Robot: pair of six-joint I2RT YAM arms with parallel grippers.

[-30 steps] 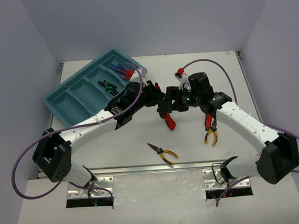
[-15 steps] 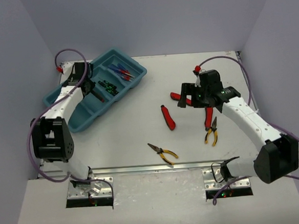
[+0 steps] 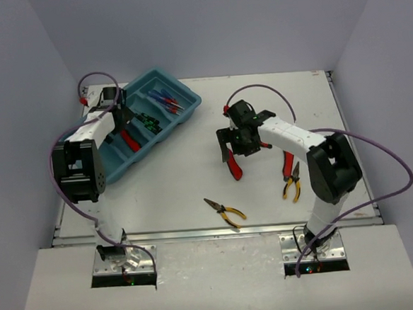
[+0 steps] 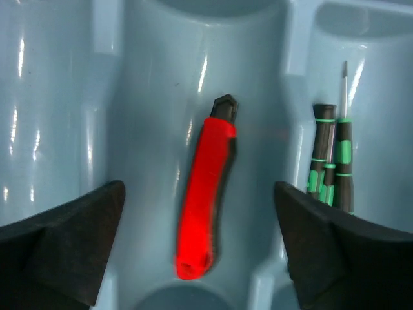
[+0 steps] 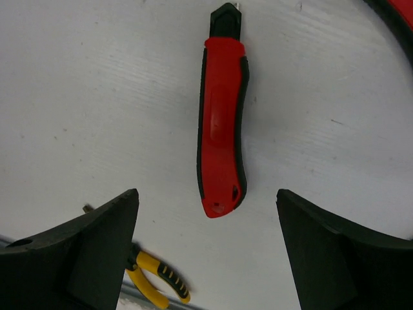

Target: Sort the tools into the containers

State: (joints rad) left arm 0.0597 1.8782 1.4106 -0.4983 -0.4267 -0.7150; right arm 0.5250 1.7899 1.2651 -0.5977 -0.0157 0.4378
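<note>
Left pincer [image 4: 199, 187] hangs spread wide over the teal tray [image 4: 155, 97]. There a red cutter [image 4: 210, 168] lies flat in one compartment, its long axis running along the compartment and its black nose toward the top of the wrist view, with green-handled screwdrivers [image 4: 332, 168] lying parallel in the next compartment. Right pincer [image 5: 206, 194], likewise spread, hovers over a second red cutter [image 5: 222, 123] on the table [image 5: 97, 97], its long axis lined up between the fingers, black nose toward the top of that view, and yellow-handled pliers [image 5: 158, 278] near its butt end.
</note>
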